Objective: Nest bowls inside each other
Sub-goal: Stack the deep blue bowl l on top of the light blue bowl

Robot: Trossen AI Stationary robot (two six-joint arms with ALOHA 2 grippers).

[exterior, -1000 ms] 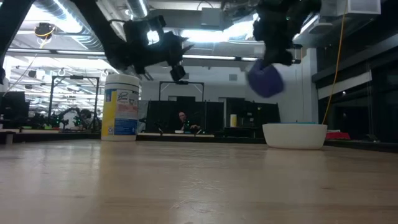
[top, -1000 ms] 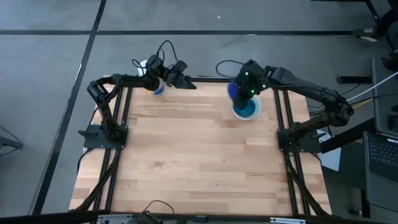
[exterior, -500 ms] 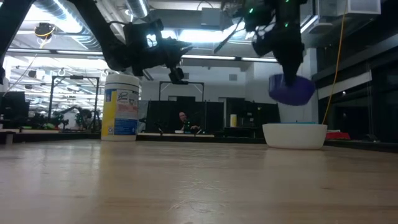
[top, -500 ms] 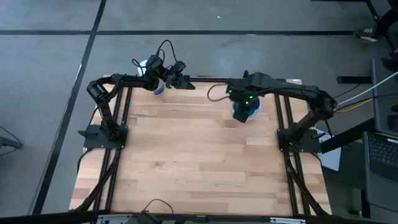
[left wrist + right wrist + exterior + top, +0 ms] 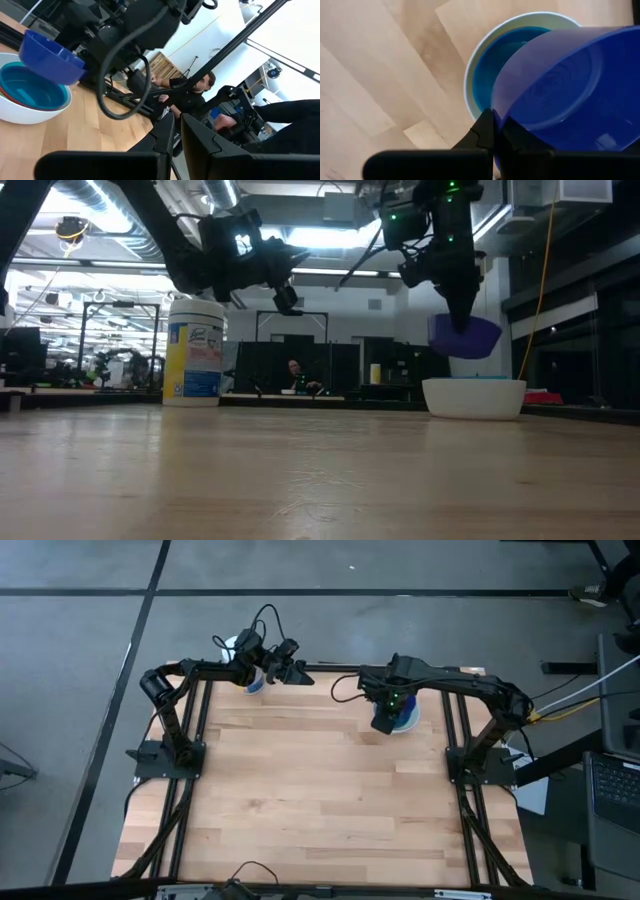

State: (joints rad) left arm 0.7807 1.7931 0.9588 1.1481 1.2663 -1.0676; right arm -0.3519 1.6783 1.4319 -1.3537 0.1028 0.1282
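My right gripper points down and is shut on the dark blue bowl, which hangs just above a stack of bowls at the table's far right. The stack's outer bowl is white. Inside it sit a red bowl, showing only as a rim, and a light blue bowl. My left gripper is level in the air at the far left, beside the white container. It is shut on nothing, with only a slit between its fingers. My right gripper pinches the dark blue bowl's rim, one finger outside the wall and one inside. The fingers come from above, pointing down. The bowl hangs mouth up, a little tilted, clear of the stack beneath it.
The labelled white container stands at the far left edge. A black frame runs along the table's sides. People sit in the room beyond the table. Bare wooden tabletop spreads across the middle and near side.
My right gripper has come down and moved over the stack, tipping from a slant until it points down. The dark blue bowl, which faced sideways beside the stack, has turned mouth up and sunk close above it.
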